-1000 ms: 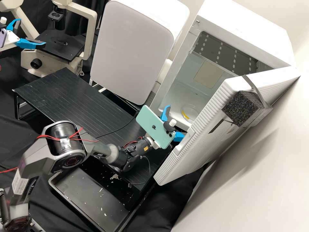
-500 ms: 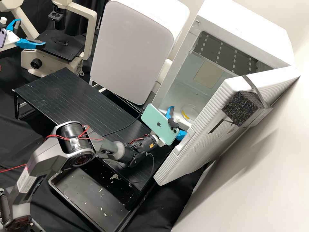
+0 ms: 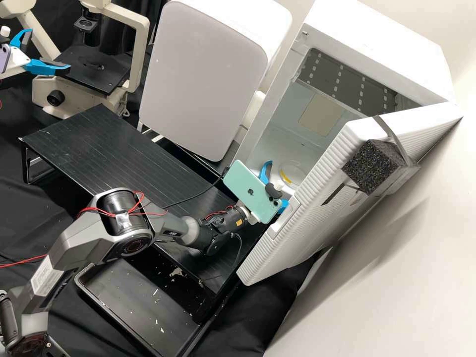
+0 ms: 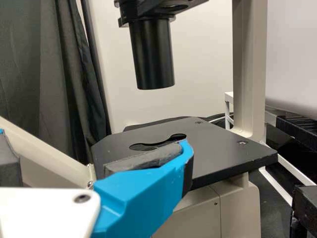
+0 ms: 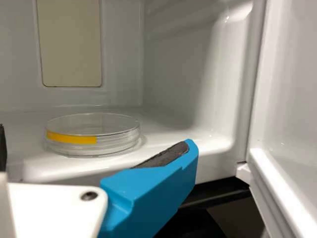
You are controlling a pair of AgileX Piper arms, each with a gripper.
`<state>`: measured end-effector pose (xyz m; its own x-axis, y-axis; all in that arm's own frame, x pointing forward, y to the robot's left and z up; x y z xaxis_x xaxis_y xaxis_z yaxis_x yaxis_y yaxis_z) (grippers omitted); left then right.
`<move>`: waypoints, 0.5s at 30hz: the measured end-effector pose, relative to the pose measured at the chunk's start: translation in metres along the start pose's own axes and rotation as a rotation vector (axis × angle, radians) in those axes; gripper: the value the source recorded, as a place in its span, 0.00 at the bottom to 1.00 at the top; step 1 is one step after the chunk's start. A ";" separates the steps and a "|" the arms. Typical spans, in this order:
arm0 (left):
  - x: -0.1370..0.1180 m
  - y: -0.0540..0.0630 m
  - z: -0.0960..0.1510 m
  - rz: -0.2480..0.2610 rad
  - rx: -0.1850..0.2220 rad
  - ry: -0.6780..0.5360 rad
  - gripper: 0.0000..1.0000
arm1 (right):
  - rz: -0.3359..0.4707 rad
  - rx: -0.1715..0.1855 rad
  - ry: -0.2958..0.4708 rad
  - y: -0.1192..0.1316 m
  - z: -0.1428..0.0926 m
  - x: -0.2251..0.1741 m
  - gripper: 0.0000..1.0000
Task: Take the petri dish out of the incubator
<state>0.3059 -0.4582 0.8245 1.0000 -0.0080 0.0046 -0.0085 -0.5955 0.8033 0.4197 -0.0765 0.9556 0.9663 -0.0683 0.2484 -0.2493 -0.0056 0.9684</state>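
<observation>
While the ribbed white door [image 3: 317, 198] of the white, box-shaped incubator [image 3: 372, 44] is set open, a clear, round, shallow petri dish [image 5: 93, 139] marked with a yellow strip on its side is located inside, on the incubator floor. The blue-fingered right gripper [image 3: 275, 186] is positioned at the incubator opening, near the dish and apart from it; its fingers are spread. A mint-green phone [image 3: 248, 189] is mounted on that gripper. The blue-fingered left gripper [image 3: 49, 49] is located by the cream microscope [image 3: 141, 54] with a flat black stage [image 4: 223, 151]; its fingers are likewise parted.
</observation>
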 end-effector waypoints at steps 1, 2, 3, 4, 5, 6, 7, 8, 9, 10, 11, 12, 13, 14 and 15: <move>0.000 0.000 0.000 0.000 0.000 0.000 1.00 | -0.005 0.009 0.002 0.000 0.000 0.002 1.00; 0.000 0.000 0.000 0.000 0.000 0.000 1.00 | -0.008 0.017 0.001 0.001 0.001 0.004 1.00; 0.000 0.000 0.000 0.000 0.000 0.000 1.00 | -0.013 0.024 -0.002 0.002 0.004 0.005 1.00; 0.000 0.000 0.000 0.000 0.000 0.000 1.00 | -0.017 0.029 0.002 0.002 0.004 0.007 1.00; 0.000 0.000 0.000 0.000 0.000 0.000 1.00 | -0.021 0.033 0.001 0.004 0.006 0.008 1.00; 0.000 0.000 0.000 0.000 0.000 0.000 1.00 | -0.021 0.037 0.003 0.005 0.006 0.010 1.00; 0.000 0.000 0.000 0.000 0.000 0.000 1.00 | -0.022 0.040 -0.002 0.005 0.008 0.011 1.00; 0.000 0.000 0.000 0.000 0.000 0.000 1.00 | -0.019 0.040 -0.002 0.007 0.009 0.012 1.00; 0.000 0.000 0.000 0.000 0.000 0.000 1.00 | -0.022 0.036 -0.001 0.008 0.009 0.013 1.00; 0.000 0.000 0.000 0.000 0.000 0.000 1.00 | -0.025 0.033 -0.001 0.009 0.010 0.014 1.00; 0.000 0.000 0.000 0.000 0.000 0.000 1.00 | -0.024 0.031 -0.004 0.009 0.011 0.014 1.00; 0.000 0.000 0.000 0.000 0.000 0.000 1.00 | -0.023 0.027 -0.007 0.011 0.011 0.015 1.00; 0.000 0.000 0.000 0.000 0.000 0.000 1.00 | -0.023 0.022 -0.008 0.013 0.012 0.016 1.00; 0.000 0.000 0.000 0.000 0.000 0.000 1.00 | -0.023 0.020 -0.005 0.013 0.011 0.017 1.00; 0.000 0.000 0.000 0.000 0.000 0.000 1.00 | -0.023 0.019 -0.006 0.013 0.011 0.017 1.00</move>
<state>0.3059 -0.4582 0.8245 1.0000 -0.0080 0.0046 -0.0085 -0.5955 0.8033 0.4325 -0.0892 0.9726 0.9713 -0.0735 0.2262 -0.2286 -0.0261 0.9732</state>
